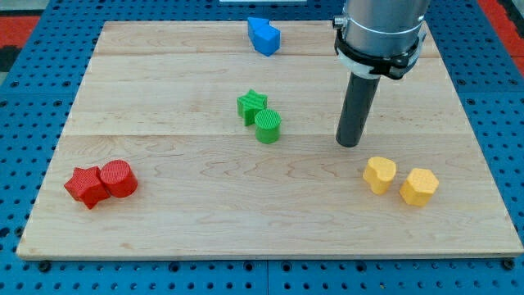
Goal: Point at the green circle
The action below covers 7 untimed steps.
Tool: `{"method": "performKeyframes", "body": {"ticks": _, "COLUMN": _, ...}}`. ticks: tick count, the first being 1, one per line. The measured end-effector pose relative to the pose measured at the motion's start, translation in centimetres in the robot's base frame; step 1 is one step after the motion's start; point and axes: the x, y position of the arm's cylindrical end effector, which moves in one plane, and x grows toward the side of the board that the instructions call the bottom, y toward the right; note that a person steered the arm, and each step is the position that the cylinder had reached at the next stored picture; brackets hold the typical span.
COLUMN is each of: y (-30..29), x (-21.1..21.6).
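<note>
Rod tip (350, 144) rests on the surface (205, 221), right of the green circle (268, 127), apart; no fingers fitted.

board (164, 98) – pale grained wood | green circle (268, 126) – ribbed, perhaps plastic

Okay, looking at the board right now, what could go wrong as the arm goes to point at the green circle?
1. The green circle touches the green star, so my tip, coming from the view's right, might end up nearer the star and point ambiguously.
2. Overshooting could push the circle into the star and shift both.
3. Drifting toward the view's bottom could clip the nearer yellow block.
</note>
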Motion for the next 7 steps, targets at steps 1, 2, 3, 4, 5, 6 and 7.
{"method": "performKeyframes", "body": {"ticks": 1, "y": 0.0, "x": 0.0}}
{"method": "performKeyframes", "body": {"ticks": 2, "y": 0.0, "x": 0.04}}
{"method": "performKeyframes", "body": {"ticks": 3, "y": 0.02, "x": 0.04}}
{"method": "performKeyframes", "body": {"ticks": 4, "y": 0.5, "x": 0.04}}
{"method": "performKeyframes", "body": {"ticks": 5, "y": 0.74, "x": 0.53}}
{"method": "performKeyframes", "body": {"ticks": 6, "y": 0.75, "x": 0.73}}
{"method": "performKeyframes", "body": {"ticks": 7, "y": 0.75, "x": 0.73}}
